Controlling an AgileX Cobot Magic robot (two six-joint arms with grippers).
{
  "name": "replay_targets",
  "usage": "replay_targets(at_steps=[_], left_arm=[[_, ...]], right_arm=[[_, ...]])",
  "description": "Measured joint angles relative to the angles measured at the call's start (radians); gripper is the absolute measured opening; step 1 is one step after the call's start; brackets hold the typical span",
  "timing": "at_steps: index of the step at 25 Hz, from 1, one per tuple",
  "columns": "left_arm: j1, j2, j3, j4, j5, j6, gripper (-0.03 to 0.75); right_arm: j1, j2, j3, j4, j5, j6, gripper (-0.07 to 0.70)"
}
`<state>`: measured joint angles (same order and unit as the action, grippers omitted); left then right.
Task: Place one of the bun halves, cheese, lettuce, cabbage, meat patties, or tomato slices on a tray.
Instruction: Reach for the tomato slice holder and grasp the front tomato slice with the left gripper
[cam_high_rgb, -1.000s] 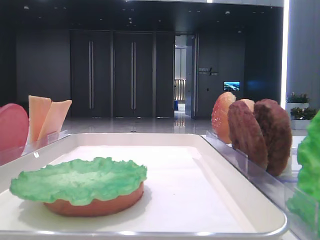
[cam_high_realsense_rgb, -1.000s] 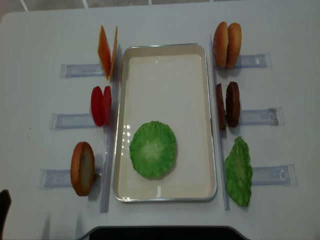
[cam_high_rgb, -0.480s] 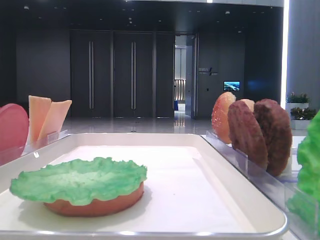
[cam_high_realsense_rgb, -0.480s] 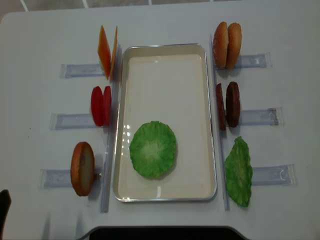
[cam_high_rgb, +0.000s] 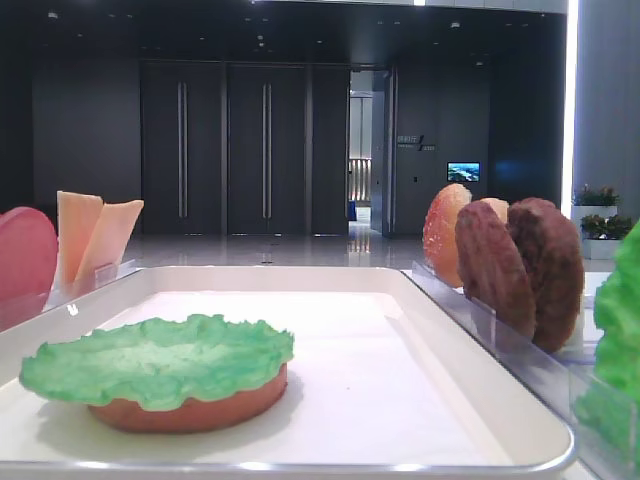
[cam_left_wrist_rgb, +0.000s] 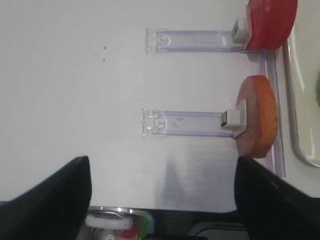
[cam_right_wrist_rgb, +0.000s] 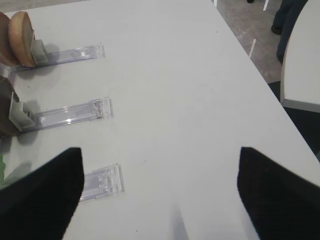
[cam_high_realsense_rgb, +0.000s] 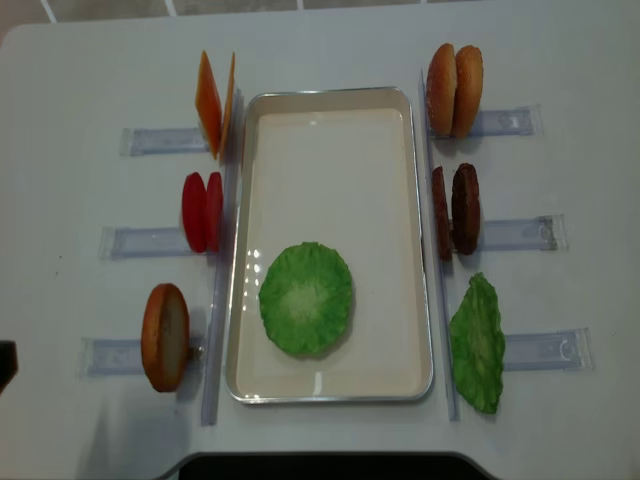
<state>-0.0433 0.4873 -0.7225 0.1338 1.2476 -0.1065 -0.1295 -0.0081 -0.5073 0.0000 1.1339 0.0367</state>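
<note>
The white tray (cam_high_realsense_rgb: 330, 100) lies mid-table. On it a bun half (cam_high_rgb: 190, 408) lies flat under a green lettuce leaf (cam_high_realsense_rgb: 305, 298). Left of the tray, cheese (cam_high_realsense_rgb: 215, 103), tomato slices (cam_high_realsense_rgb: 202, 211) and a bun half (cam_high_realsense_rgb: 165, 337) stand on edge in racks. To the right stand two bun halves (cam_high_realsense_rgb: 454, 89), meat patties (cam_high_realsense_rgb: 455, 209) and another lettuce leaf (cam_high_realsense_rgb: 477, 343). My left gripper (cam_left_wrist_rgb: 162, 200) is open over bare table at the front left, short of the bun half (cam_left_wrist_rgb: 257, 116). My right gripper (cam_right_wrist_rgb: 160, 195) is open over bare table, right of the racks. No cabbage is in view.
Clear plastic racks (cam_high_realsense_rgb: 150, 140) stick out from both sides of the tray. The table's front edge (cam_left_wrist_rgb: 165, 210) runs right under my left gripper. In the right wrist view the table's right edge (cam_right_wrist_rgb: 260, 75) drops to the floor beside another table (cam_right_wrist_rgb: 300, 75).
The dark tip of my left arm at the overhead view's left edge has shifted up the frame and shows less. Food and tray have not moved.
</note>
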Motion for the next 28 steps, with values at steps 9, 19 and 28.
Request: replay_targets(at_steps=[9,19,28], left_arm=[[0.000,0.511,-0.228,0.009,-0.002,-0.001,0.692],[0.000,0.952,-0.447,0.007,-0.011,0.074,0.692],[0.000,1.136,-0.552,0.001,-0.049,0.046,0.692]], right_arm=[[0.000,0.000,0.000,0.000,0.000,0.000,0.591],[0.000,0.000,0.000,0.000,0.000,0.000,0.591],[0.000,0.000,0.000,0.000,0.000,0.000,0.591]])
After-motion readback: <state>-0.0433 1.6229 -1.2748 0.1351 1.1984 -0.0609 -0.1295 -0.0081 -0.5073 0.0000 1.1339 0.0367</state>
